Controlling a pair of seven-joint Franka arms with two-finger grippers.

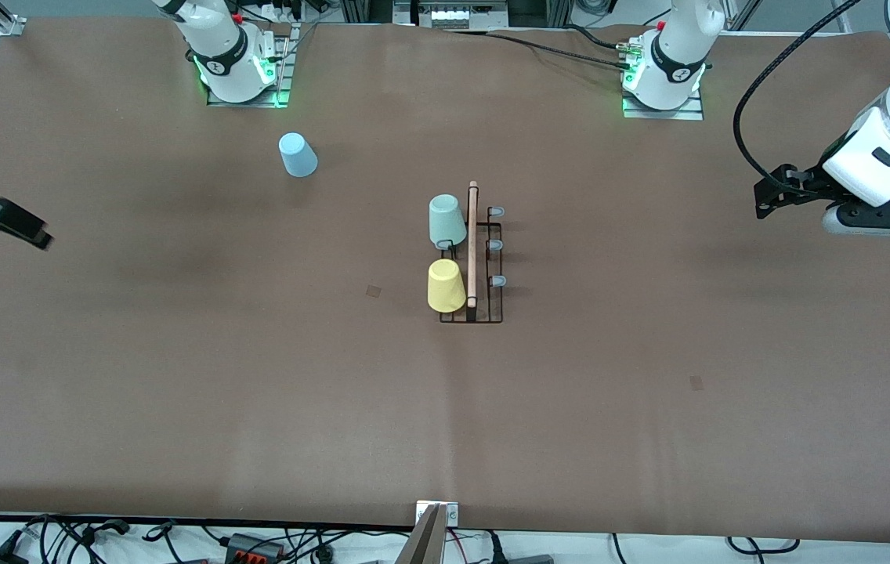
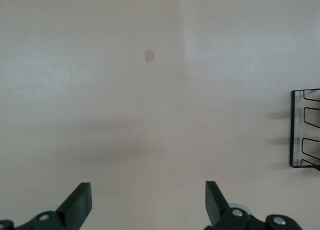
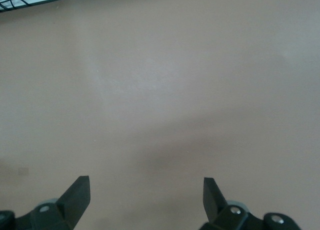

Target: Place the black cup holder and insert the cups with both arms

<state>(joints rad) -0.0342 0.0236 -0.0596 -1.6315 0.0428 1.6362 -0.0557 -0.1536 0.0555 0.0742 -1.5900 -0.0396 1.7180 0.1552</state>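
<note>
The black cup holder (image 1: 486, 307) stands mid-table with its wooden rod handle (image 1: 472, 243). The pale green cup (image 1: 446, 221) and the yellow cup (image 1: 446, 286) sit upside down on prongs on its side toward the right arm's end. Three grey-capped prongs (image 1: 495, 245) on its side toward the left arm's end are bare. The light blue cup (image 1: 298, 154) is upside down on the table near the right arm's base. My left gripper (image 1: 764, 204) is open and empty over the left arm's end; its wrist view (image 2: 148, 197) shows the holder's edge (image 2: 305, 130). My right gripper (image 1: 37, 233) is open and empty (image 3: 146, 195) over the right arm's end.
The brown table (image 1: 257, 376) has small tape marks (image 1: 374, 291) (image 1: 696, 382); one shows in the left wrist view (image 2: 149, 55). Cables lie along the table's front edge (image 1: 257, 540). The arm bases (image 1: 241, 70) (image 1: 664, 78) stand at the back.
</note>
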